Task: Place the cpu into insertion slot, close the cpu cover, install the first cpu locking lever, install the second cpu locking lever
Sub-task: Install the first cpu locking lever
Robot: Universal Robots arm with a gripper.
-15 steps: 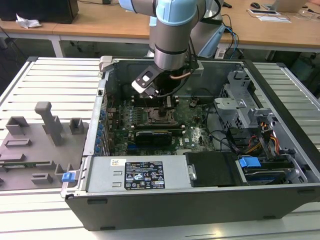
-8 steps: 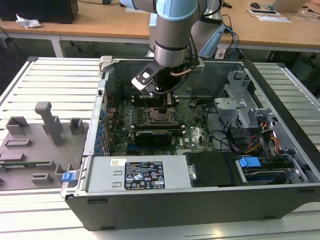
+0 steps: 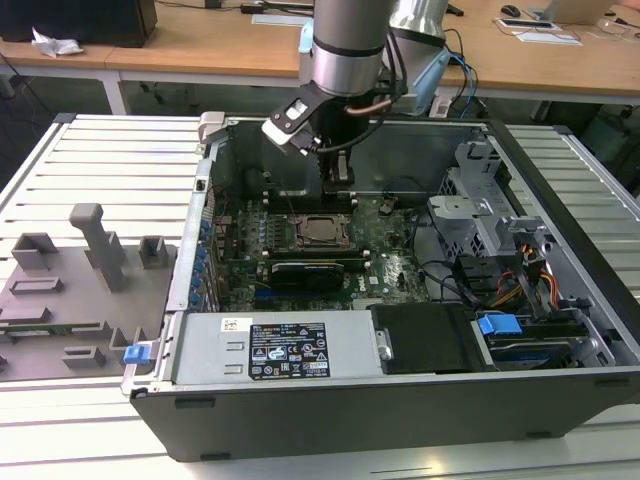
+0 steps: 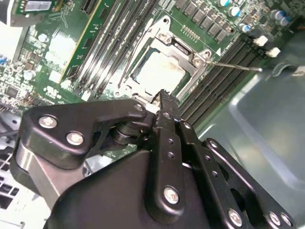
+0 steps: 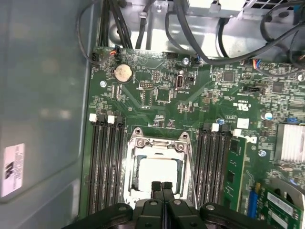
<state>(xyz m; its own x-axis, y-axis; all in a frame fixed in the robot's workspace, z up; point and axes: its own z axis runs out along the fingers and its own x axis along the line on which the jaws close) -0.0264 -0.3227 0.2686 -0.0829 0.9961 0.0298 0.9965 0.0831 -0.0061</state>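
1. In both wrist views the cpu [image 5: 157, 174] [image 4: 159, 71], just beyond the closed fingers [image 5: 156, 187] [image 4: 167, 107], was washed out to white glare.
2. The case wall [image 5: 43, 95] beside the fingers carried a soft grey sheen.
3. In the exterior view, even room light left the worktop [image 3: 110, 160] pale and the case interior [image 3: 400, 270] under the fingers shadowed.

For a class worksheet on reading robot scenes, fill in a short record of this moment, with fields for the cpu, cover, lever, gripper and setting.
cpu: lies inside the cover's window, pale silver top showing
cover: down flat, framing the cpu
lever: thin rod sticking out from a socket corner
gripper: jaws shut, tips at the cover's edge
setting: open computer case, green board inside
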